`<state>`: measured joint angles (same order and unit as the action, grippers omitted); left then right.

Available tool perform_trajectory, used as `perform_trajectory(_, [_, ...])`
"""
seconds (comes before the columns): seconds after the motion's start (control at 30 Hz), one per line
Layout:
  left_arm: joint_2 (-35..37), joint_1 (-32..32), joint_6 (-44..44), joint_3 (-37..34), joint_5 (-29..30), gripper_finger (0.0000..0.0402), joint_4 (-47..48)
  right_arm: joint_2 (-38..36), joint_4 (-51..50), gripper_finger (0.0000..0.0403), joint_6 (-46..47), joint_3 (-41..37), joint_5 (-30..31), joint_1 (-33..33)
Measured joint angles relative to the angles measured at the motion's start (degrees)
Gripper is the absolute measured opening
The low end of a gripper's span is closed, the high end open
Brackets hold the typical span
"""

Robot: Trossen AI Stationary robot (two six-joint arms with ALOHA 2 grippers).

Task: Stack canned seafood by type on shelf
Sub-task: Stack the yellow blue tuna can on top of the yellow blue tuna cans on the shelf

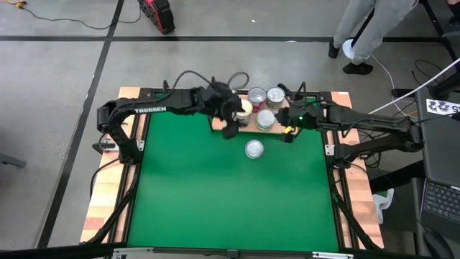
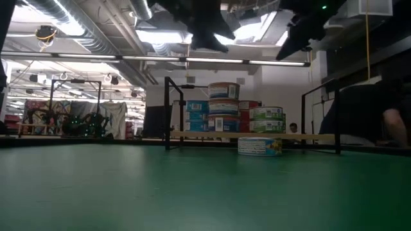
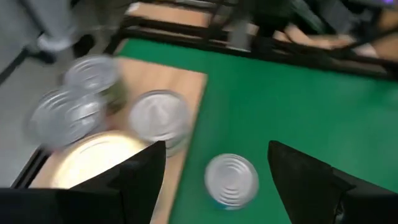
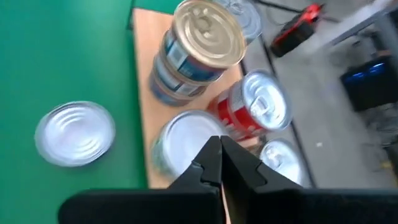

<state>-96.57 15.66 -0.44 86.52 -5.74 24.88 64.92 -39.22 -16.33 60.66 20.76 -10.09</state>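
The shelf (image 1: 267,124) sits at the far edge of the green mat (image 1: 230,194) on the tabletop. Tins (image 2: 223,106) stand on it in short stacks: blue ones, red ones (image 4: 249,115) and green ones (image 2: 266,119). One tin (image 1: 254,149) lies alone on the mat, just in front of the shelf. The left pincer (image 1: 231,124) hangs above the shelf's left end, spread wide and holding nothing. The right pincer (image 1: 289,132) hangs above the shelf's right end, pressed together and holding nothing. A person's legs (image 1: 370,32) show on the floor behind the tabletop.
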Motion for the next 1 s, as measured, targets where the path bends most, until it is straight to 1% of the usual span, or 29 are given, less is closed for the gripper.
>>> perform_trajectory(0.13, [0.0, -4.7, 5.3, 0.0, 0.0, 0.0276, 0.0, -2.3, -3.1, 0.0005, 4.7, 0.0, -6.7, 0.0])
perform_trajectory(0.27, [-0.5, -9.2, 7.8, 0.0, 0.0, 0.0276, 0.2, -2.7, -3.5, 0.0005, 10.2, 0.0, -14.9, 0.0])
perform_trajectory(0.4, [-1.6, -12.8, 5.0, 0.0, 0.0, 0.0276, 0.5, -2.0, -5.5, 0.0005, 14.4, 0.0, -21.1, 0.0])
perform_trajectory(0.5, [-3.2, -14.8, 2.2, 0.0, 0.4, 0.0276, 1.4, -1.5, -5.5, 0.0005, 17.1, -1.7, -22.4, 0.6])
perform_trajectory(0.6, [-5.6, -16.4, -0.4, 0.0, 2.4, 0.0266, 3.0, -1.3, -3.8, 0.0005, 19.3, -6.1, -20.6, 2.2])
perform_trajectory(0.73, [-9.3, -17.2, -3.8, 0.0, 3.4, 0.023, 3.1, -1.3, 3.2, 0.0005, 23.3, -13.1, -16.5, 5.3])
perform_trajectory(0.83, [-12.4, -17.2, -6.0, 0.0, 4.3, 0.0195, 3.0, -1.3, 9.6, 0.0005, 25.8, -17.7, -11.3, 7.4])
perform_trajectory(1.0, [-16.4, -16.7, -9.7, 0.0, 11.2, 0.0133, 3.3, -1.3, 19.2, 0.0005, 28.4, -23.7, -2.2, 9.6])
